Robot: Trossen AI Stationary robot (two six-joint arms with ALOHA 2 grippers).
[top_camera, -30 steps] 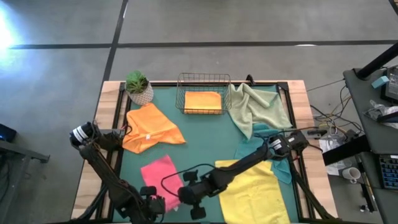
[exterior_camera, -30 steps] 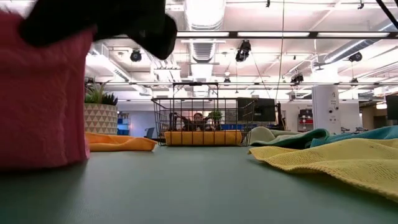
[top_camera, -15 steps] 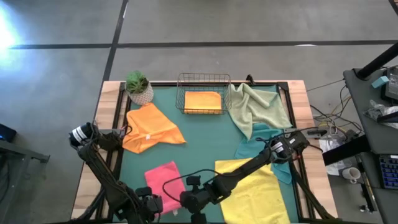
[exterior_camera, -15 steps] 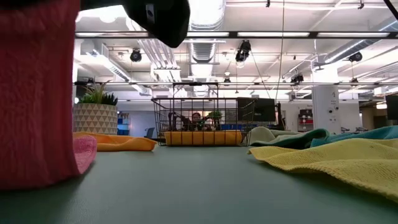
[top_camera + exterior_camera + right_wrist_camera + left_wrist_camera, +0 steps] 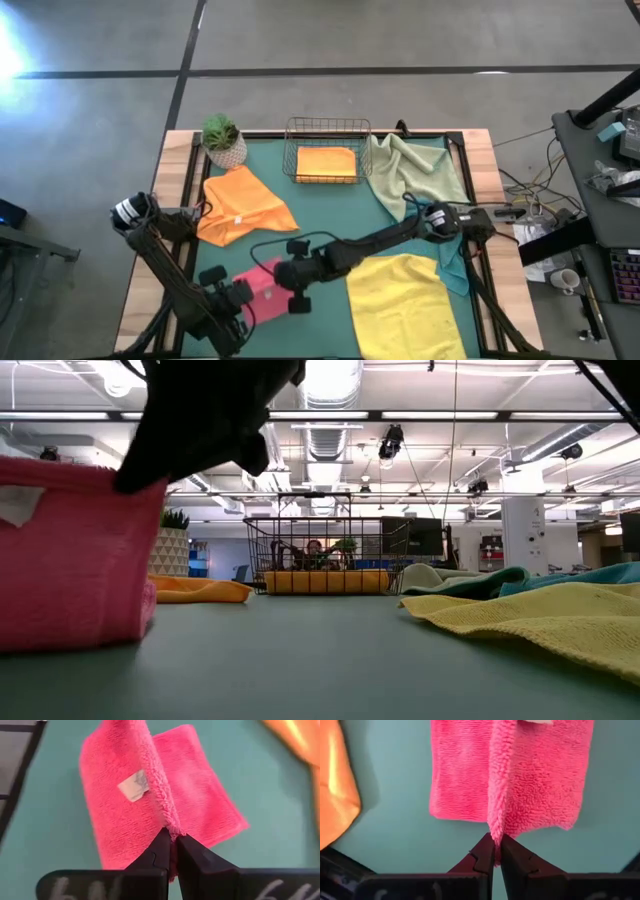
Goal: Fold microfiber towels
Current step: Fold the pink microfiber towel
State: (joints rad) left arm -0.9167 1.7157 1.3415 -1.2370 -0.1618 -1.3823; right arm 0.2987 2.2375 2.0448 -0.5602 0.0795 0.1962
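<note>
From above I see my left pincer (image 5: 237, 293) at the near left of the counter (image 5: 330, 215), clamped tight on an edge of the pink towel (image 5: 262, 290). My right pincer (image 5: 285, 283) is just beside it, pinching the same towel, which stands partly raised off the green mat. Farther off lies an orange towel (image 5: 240, 205); another orange one (image 5: 326, 163) sits in the wire basket (image 5: 327, 128). To the right lie the sage (image 5: 415, 170), teal (image 5: 415, 225) and yellow (image 5: 400, 305) towels.

Pink towel (image 5: 520, 780) — green mat (image 5: 330, 215)
</note>
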